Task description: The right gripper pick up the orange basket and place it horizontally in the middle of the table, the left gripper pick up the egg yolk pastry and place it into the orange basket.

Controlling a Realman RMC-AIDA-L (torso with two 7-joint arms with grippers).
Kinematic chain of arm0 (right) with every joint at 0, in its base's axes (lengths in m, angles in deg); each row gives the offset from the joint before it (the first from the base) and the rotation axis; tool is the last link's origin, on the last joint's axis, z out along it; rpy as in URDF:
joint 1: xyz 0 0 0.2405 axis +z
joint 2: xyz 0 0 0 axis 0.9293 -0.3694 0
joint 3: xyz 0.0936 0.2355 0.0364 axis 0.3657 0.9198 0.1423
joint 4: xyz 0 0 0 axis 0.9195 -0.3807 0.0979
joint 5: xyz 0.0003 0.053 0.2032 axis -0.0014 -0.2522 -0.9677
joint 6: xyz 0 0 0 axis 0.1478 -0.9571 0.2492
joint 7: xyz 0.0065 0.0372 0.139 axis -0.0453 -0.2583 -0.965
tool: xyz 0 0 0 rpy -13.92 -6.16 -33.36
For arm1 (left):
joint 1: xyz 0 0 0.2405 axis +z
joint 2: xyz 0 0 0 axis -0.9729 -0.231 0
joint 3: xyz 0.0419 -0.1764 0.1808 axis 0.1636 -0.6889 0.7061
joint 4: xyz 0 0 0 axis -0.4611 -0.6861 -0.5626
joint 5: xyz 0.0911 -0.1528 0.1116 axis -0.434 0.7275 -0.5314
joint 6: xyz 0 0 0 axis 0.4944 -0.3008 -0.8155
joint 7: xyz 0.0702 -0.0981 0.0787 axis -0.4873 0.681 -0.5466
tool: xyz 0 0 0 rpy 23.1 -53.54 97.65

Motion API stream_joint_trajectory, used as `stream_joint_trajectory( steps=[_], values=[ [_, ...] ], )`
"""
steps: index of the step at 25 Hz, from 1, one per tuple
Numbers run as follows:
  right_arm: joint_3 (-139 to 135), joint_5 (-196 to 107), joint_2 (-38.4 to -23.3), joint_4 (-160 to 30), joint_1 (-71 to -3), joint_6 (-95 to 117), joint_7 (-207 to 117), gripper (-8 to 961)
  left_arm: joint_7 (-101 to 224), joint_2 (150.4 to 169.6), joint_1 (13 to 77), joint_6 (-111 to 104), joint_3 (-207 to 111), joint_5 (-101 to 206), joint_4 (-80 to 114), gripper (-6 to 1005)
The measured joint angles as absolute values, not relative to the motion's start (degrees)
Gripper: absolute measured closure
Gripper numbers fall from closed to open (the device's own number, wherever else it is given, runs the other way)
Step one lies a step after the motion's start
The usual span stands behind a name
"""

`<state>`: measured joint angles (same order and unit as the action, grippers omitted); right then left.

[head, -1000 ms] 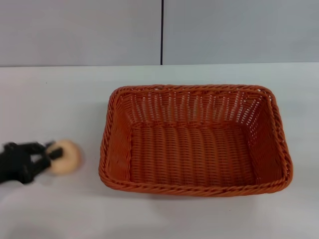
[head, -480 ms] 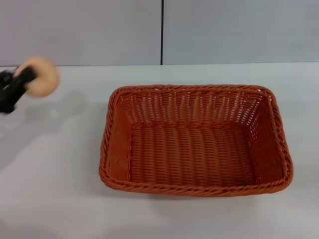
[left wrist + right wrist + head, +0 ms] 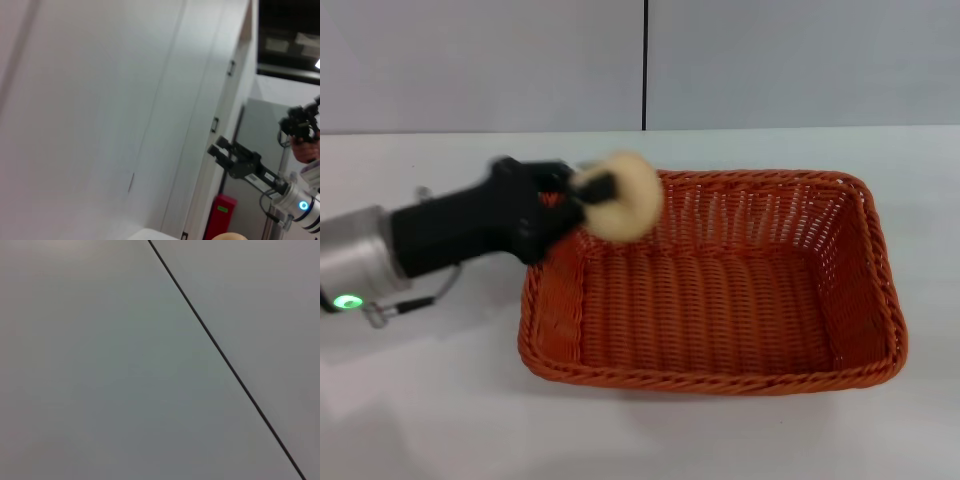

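Note:
The orange basket (image 3: 712, 381) lies lengthwise across the middle of the white table (image 3: 430, 410), and nothing lies in it. My left gripper (image 3: 590, 190) reaches in from the left and is shut on the egg yolk pastry (image 3: 620, 212), a pale round bun. It holds the pastry in the air over the basket's rear left corner. A sliver of the pastry (image 3: 228, 236) shows at the edge of the left wrist view. That view also shows my right gripper (image 3: 218, 147) farther off, raised off the table, with its two slim fingers apart and nothing between them.
A grey wall with a dark vertical seam (image 3: 645, 65) stands behind the table. A red box (image 3: 223, 215) sits by a doorway in the left wrist view. The right wrist view shows only wall panels.
My left gripper has lifted the pastry from the table at the left, swung it up and then rightward, and now holds it over the basket's rear left corner.

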<state>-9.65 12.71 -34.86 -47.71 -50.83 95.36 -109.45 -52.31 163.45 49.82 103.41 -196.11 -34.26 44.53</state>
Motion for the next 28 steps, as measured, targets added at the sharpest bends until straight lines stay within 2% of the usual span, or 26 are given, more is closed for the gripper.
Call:
stream_joint_trajectory(
  steps=[4, 9, 11, 17, 21, 28],
  values=[
    [-9.8, 12.7, -34.89, -47.7, -50.9, 95.4, -109.5, 429, -52.9, 163.73, 47.3, 99.9, -191.7, -34.1, 40.0, 866],
    [-9.8, 12.7, -34.9, -47.7, -50.6, 95.4, -109.5, 429, -52.9, 163.42, 48.9, 100.3, -192.1, -29.5, 39.8, 802],
    [-9.8, 12.7, -34.9, -47.7, -50.5, 95.4, -109.5, 429, -52.9, 163.39, 49.4, 100.4, -192.1, -28.4, 40.0, 530],
    [-9.4, 12.6, -34.9, -47.7, -50.5, 95.7, -109.5, 429, -56.9, 163.35, 54.4, 100.7, -192.7, -15.1, 39.7, 318],
    [-9.2, 10.7, -35.24, -47.8, -51.0, 96.1, -109.5, 429, -67.3, 163.64, 58.4, 102.8, -192.8, 4.1, 33.3, 260],
    [-8.8, 7.4, -35.98, -48.2, -51.9, 96.0, -109.1, 429, -72.5, 163.74, 59.2, 103.5, -192.8, 20.5, 25.5, 175]
  ],
)
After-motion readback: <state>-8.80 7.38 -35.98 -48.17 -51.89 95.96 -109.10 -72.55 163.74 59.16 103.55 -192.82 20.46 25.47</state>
